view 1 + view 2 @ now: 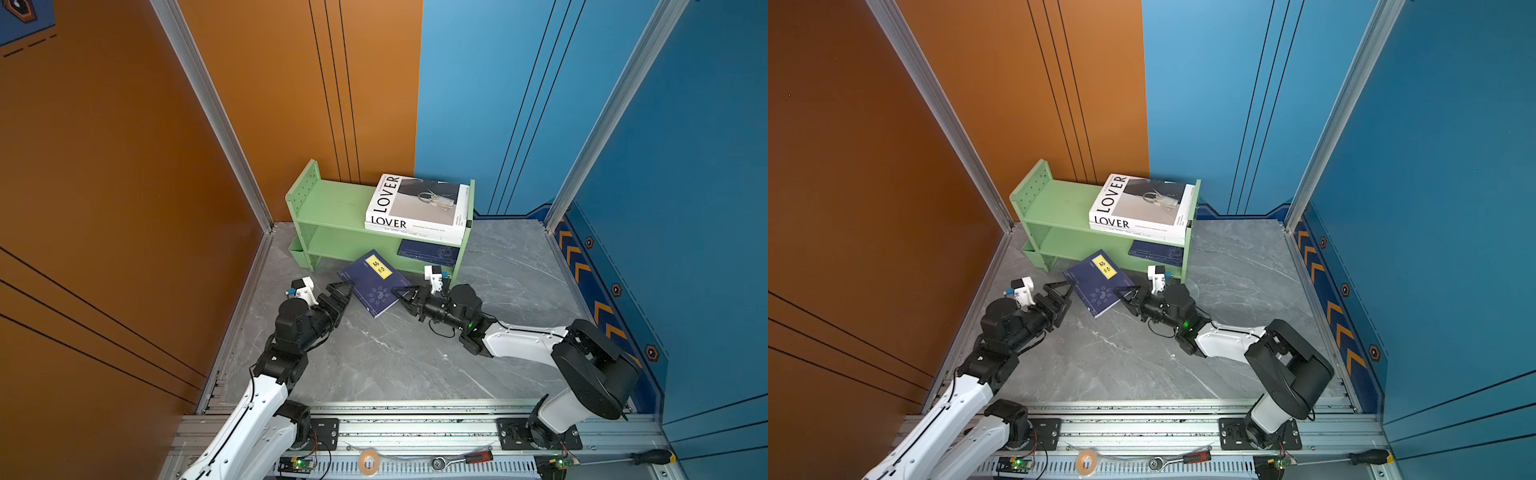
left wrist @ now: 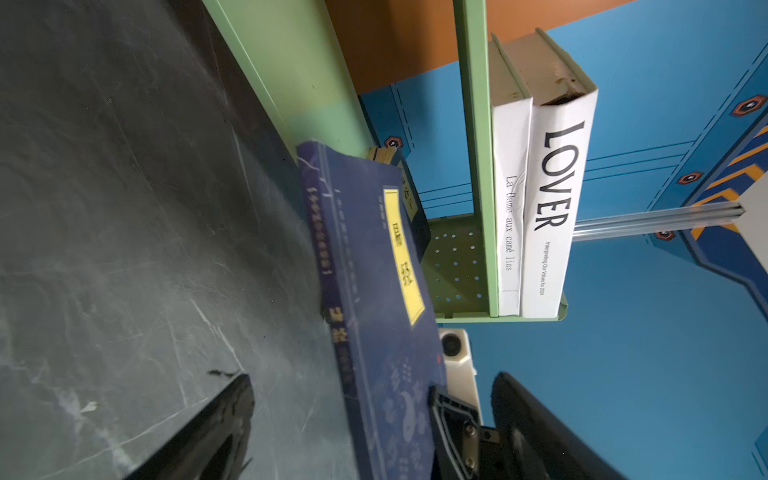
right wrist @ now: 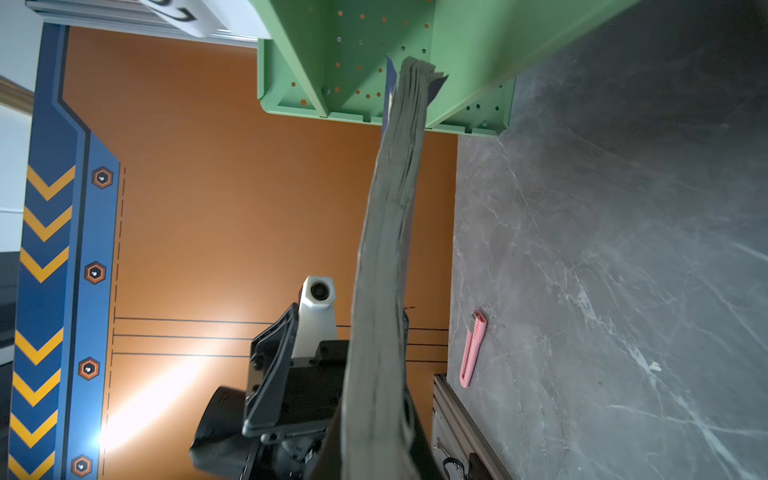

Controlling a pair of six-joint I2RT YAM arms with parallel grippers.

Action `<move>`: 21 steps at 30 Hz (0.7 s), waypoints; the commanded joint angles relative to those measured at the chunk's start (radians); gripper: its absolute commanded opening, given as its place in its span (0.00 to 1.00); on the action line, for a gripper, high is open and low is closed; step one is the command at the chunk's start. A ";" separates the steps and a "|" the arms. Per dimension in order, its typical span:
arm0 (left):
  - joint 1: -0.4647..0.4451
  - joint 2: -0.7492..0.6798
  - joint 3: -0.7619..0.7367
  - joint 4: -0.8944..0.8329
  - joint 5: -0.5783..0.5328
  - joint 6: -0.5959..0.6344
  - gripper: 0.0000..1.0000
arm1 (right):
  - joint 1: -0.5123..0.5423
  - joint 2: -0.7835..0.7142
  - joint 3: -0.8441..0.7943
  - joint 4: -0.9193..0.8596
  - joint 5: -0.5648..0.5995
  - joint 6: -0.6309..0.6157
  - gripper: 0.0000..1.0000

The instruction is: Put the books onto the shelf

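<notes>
While the right gripper [image 1: 401, 293] is clamped on the right edge of a navy book with a yellow title label [image 1: 374, 286], the left gripper [image 1: 347, 297] stands at that book's left edge with its jaws apart; both top views show this. The book lies slanted just on the near side of the green two-tier shelf [image 1: 332, 203], which stands at the far middle of the grey tabletop [image 1: 415, 365]. The upper tier holds two white books stacked flat at its right end: the LOVER book [image 1: 415, 199] on a second white book [image 1: 415, 237]. The lower tier holds a navy volume [image 1: 428, 251] lying flat at its right end. That makes four books in view, two white and two navy. A small side bin [image 1: 299, 252] hangs on the shelf's left end; its inside cannot be seen. On the near rail lie one tape roll [image 1: 368, 459], one ratchet [image 1: 457, 460] and one screwdriver [image 1: 650, 457].

From the left wrist, the left gripper's fingers [image 2: 216, 428] are wide apart, with the clamped navy book [image 2: 374, 291] in the gap. The two white spines [image 2: 557, 187] lie one above the other on the upper tier.

From the right wrist, the book's grey page edge [image 3: 386, 249] runs from the gripper to the shelf's lower tier [image 3: 374, 41]. One pink ribbed object [image 3: 473, 349] lies on the tabletop beside the rail.
</notes>
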 commanded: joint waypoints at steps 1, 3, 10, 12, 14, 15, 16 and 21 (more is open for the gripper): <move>0.069 0.046 0.021 -0.053 0.278 0.077 0.89 | -0.042 -0.089 -0.006 -0.027 -0.122 -0.066 0.11; 0.081 0.061 0.023 -0.016 0.313 0.078 0.89 | -0.073 -0.133 -0.007 -0.095 -0.143 -0.103 0.11; 0.080 0.092 0.044 0.126 0.378 0.061 0.88 | -0.106 -0.241 0.003 -0.253 -0.176 -0.187 0.11; 0.079 0.090 0.030 0.199 0.389 0.032 0.88 | -0.113 -0.245 0.008 -0.270 -0.195 -0.190 0.11; 0.079 0.088 0.029 0.242 0.403 0.023 0.88 | -0.118 -0.243 0.011 -0.278 -0.209 -0.186 0.11; 0.078 0.088 0.030 0.249 0.405 0.022 0.88 | -0.119 -0.242 0.013 -0.278 -0.213 -0.186 0.11; 0.078 0.088 0.032 0.252 0.407 0.025 0.83 | -0.120 -0.238 0.016 -0.277 -0.221 -0.184 0.11; 0.072 0.103 0.028 0.259 0.395 0.023 0.78 | -0.118 -0.215 0.038 -0.253 -0.250 -0.176 0.11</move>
